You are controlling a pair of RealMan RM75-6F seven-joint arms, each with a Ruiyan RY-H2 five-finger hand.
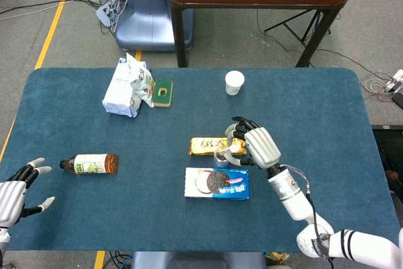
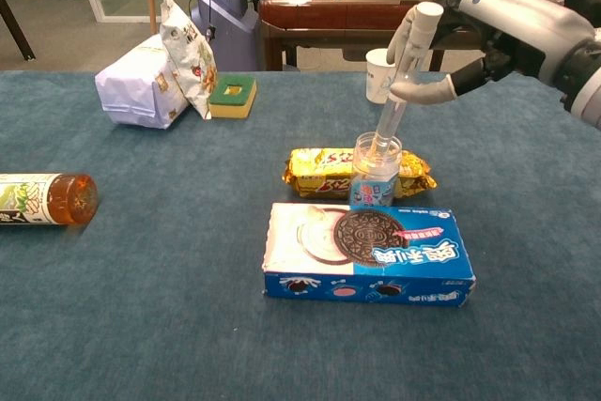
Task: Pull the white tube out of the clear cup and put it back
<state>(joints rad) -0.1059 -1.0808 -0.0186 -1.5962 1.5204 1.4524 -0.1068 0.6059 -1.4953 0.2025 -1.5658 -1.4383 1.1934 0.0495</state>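
Observation:
The clear cup point(image 2: 375, 172) stands upright between a yellow snack pack point(image 2: 324, 170) and a blue cookie box point(image 2: 368, 255); in the head view the clear cup point(image 1: 221, 156) shows just left of my right hand. My right hand point(image 2: 488, 27) pinches the upper part of the white tube point(image 2: 402, 84), which is raised and tilted, its lower end still inside the cup's mouth. The same right hand point(image 1: 259, 146) shows above the cup in the head view, where the tube is mostly hidden. My left hand point(image 1: 14, 193) hovers at the table's near left corner, fingers spread, holding nothing.
A brown drink bottle point(image 1: 90, 164) lies on its side at the left. A white bag and a snack bag point(image 1: 128, 86) stand at the back left beside a green sponge point(image 1: 163, 92). A white paper cup point(image 1: 234, 82) sits at the back centre.

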